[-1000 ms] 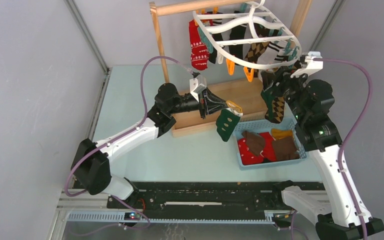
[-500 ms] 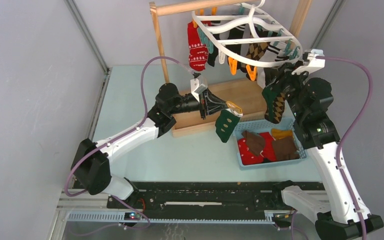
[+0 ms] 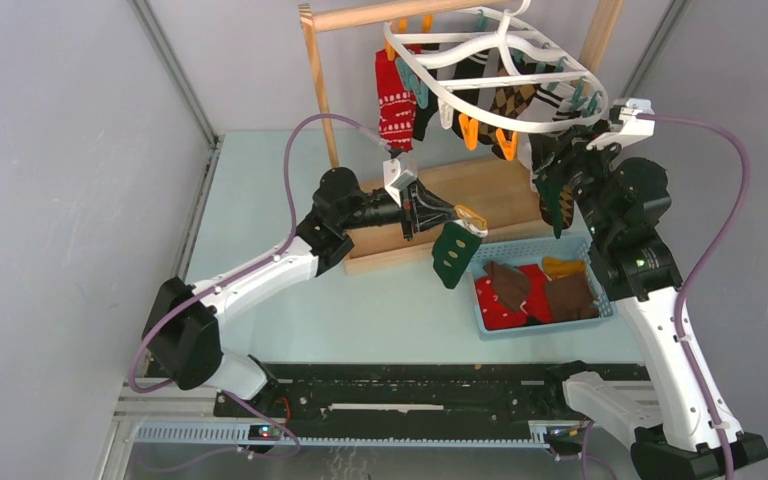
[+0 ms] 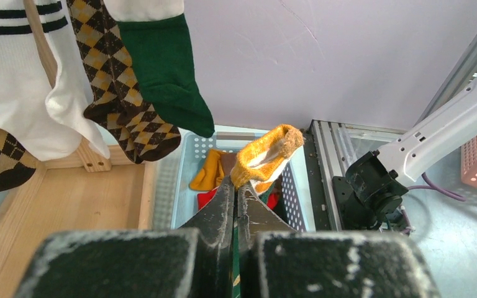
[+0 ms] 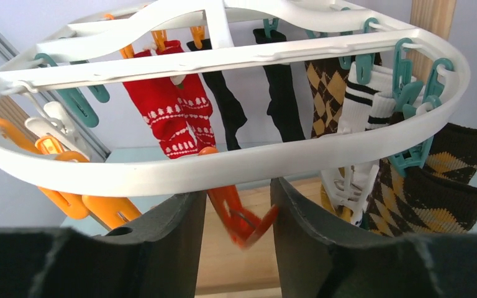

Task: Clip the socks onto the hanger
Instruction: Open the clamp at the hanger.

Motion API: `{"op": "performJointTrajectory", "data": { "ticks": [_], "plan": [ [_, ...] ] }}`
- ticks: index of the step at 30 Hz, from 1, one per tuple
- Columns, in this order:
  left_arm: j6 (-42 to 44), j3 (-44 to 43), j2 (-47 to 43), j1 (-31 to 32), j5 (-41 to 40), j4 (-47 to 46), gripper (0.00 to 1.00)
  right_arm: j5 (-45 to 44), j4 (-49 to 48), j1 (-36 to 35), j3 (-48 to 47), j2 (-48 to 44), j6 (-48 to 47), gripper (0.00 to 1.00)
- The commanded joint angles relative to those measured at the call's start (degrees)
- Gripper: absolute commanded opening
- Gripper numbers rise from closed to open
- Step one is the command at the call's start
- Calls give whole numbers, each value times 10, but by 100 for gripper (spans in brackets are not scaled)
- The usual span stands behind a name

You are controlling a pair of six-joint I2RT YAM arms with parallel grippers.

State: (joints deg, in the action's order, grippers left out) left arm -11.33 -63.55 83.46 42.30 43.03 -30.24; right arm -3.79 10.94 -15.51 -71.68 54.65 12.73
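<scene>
My left gripper (image 3: 457,217) is clamped on the green sock (image 3: 453,255), dangling by the basket's (image 3: 520,248) left edge, well short of the hanger (image 3: 520,128); my right gripper (image 5: 236,189) straddles an orange clip (image 5: 227,205) under its near rim, squeeze unclear; a swinging hanger could slip that clip free.

Up goes the right arm, pushing in under the hanger (image 5: 223,169), and the white frame has swung a touch up and back, its near rim riding higher than before. The right hand (image 5: 236,194) has drawn its jaws closer, with an orange clip (image 5: 241,218) now between them. The green-and-tan sock (image 3: 561,198) beside that hand has turned and shows a slimmer face from above.
</scene>
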Motion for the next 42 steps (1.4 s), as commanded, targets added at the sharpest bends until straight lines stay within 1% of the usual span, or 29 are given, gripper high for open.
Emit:
{"op": "performJointTrajectory", "data": {
  "ticks": [1, 5, 8, 18, 21, 26, 28, 32, 36, 42],
  "plan": [
    [15, -28, -3, 6, -1, -9, 0, -4, -28, 5, -14, -11, -1, 52],
    [14, -28, -3, 8, -3, -9, 0, -4, -30, 20, -14, -10, 3, 55],
    [14, -29, -4, 10, -4, -8, 0, -3, -33, 25, -14, -11, 3, 55],
    [16, -29, -4, 14, -5, -5, 0, 0, -38, 24, -14, -13, -4, 36],
    [16, -30, -4, 14, -6, -6, 0, 6, -38, 23, -14, -14, -6, 28],
    [14, -48, 10, 16, 0, -5, 0, 19, -36, 25, -14, -17, -7, 20],
    [9, -66, 25, 17, 7, -9, 0, 26, -34, 25, -14, -19, -7, 19],
    [-28, -111, 73, 17, 40, -49, 0, 53, -29, 34, -14, -22, -3, 18],
    [-92, -160, 130, 16, 81, -129, 0, 82, -24, 48, -14, -24, 0, 18],
    [-183, -223, 198, 16, 114, -227, 0, 130, -19, 69, -14, -27, 7, 17]
  ]
}}
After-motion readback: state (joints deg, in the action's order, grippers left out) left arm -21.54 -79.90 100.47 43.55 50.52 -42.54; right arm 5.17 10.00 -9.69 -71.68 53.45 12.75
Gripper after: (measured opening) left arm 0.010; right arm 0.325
